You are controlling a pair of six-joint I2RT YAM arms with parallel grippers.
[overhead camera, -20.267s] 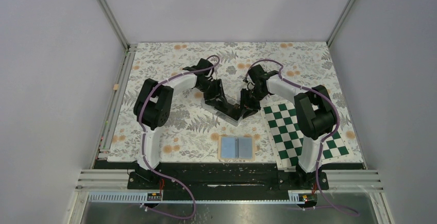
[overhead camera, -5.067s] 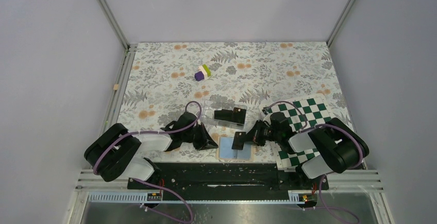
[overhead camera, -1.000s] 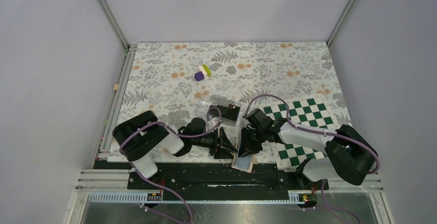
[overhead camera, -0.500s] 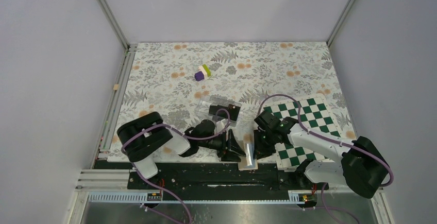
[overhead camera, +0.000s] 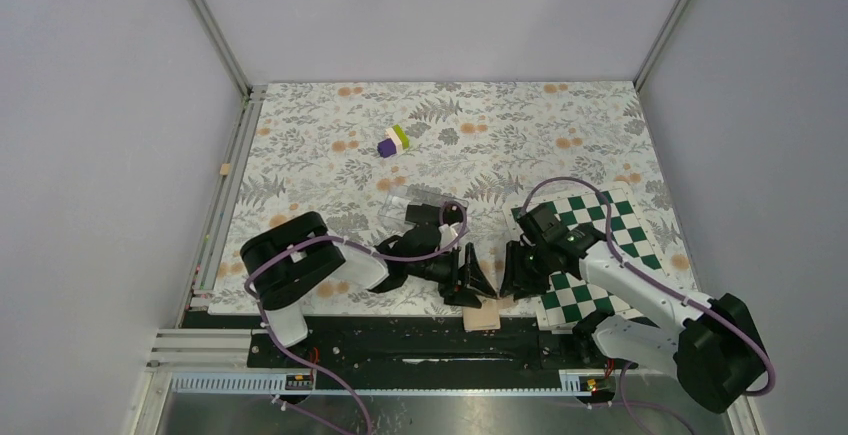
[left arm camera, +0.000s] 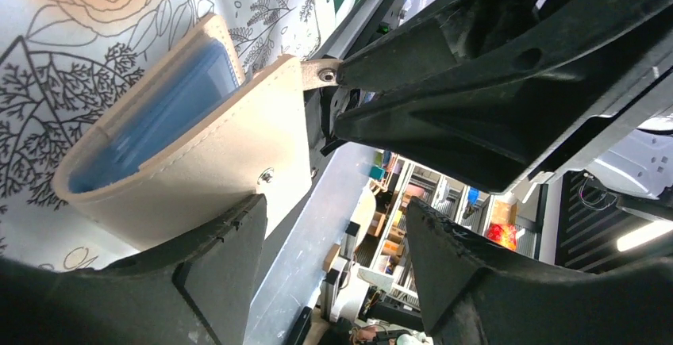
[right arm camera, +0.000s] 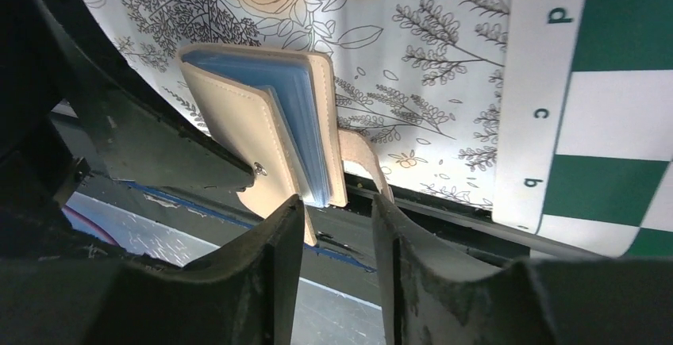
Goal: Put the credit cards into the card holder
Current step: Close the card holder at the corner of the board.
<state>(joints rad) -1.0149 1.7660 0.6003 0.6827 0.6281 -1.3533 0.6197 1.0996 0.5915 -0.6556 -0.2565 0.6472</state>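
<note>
The card holder (overhead camera: pixel 483 313) lies nearly folded shut at the table's near edge, tan outside, light blue inside. In the left wrist view the card holder (left arm camera: pixel 214 162) shows its snap button, and my left gripper (left arm camera: pixel 333 230) is open with one finger against the tan flap. In the right wrist view my right gripper (right arm camera: pixel 337 210) is open, its fingers astride the near edge of the card holder (right arm camera: pixel 238 115) and its strap tab (right arm camera: pixel 361 155). In the top view the left gripper (overhead camera: pixel 470 283) and right gripper (overhead camera: pixel 510 280) flank the wallet. Black credit cards (overhead camera: pixel 420 218) lie in a clear case.
The clear plastic case (overhead camera: pixel 415 198) lies behind the left arm. A green-white checkerboard (overhead camera: pixel 610 240) lies under the right arm and shows in the right wrist view (right arm camera: pixel 611 83). A purple-green-white block cluster (overhead camera: pixel 394 140) sits far back. A black rail (overhead camera: pixel 380 340) borders the near edge.
The wallet went from standing half open to nearly folded shut and slid slightly right at the near edge. Both grippers moved right with it.
</note>
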